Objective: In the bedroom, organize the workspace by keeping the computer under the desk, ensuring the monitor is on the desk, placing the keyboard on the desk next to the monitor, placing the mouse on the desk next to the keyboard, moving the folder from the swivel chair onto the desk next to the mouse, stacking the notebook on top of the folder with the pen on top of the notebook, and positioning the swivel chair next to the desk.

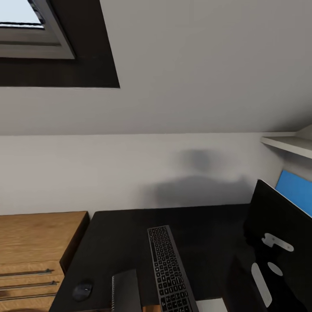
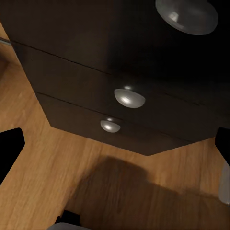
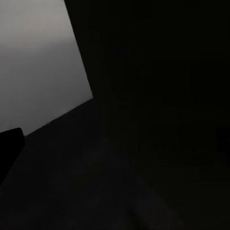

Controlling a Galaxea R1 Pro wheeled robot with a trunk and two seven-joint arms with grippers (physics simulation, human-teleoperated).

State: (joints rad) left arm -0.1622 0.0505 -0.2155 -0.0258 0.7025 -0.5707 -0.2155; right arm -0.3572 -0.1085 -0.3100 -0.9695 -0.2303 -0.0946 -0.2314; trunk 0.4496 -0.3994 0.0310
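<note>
The black desk (image 1: 203, 225) runs along the white wall. On it lies the black keyboard (image 1: 169, 268), lengthwise toward me. Left of the keyboard a dark grey notebook (image 1: 126, 290) lies flat, and the dark mouse (image 1: 82, 290) sits near the desk's left edge. At the right stands the monitor (image 1: 281, 229), a tilted black panel with pale marks on it. A bright blue patch, apparently the folder (image 1: 297, 190), shows above and behind the monitor. My left gripper (image 2: 117, 143) is open, low in front of the desk's black drawers (image 2: 120, 72). Dark surfaces face my right gripper (image 3: 115, 143); one finger (image 3: 9, 146) stands wide.
A low wooden chest of drawers with metal handles adjoins the desk's left end. A white shelf (image 1: 290, 145) juts out at the upper right, and a window (image 1: 26, 26) sits high on the left. Round silver knobs (image 2: 129, 98) stick out of the black drawers over a wooden floor (image 2: 57, 182).
</note>
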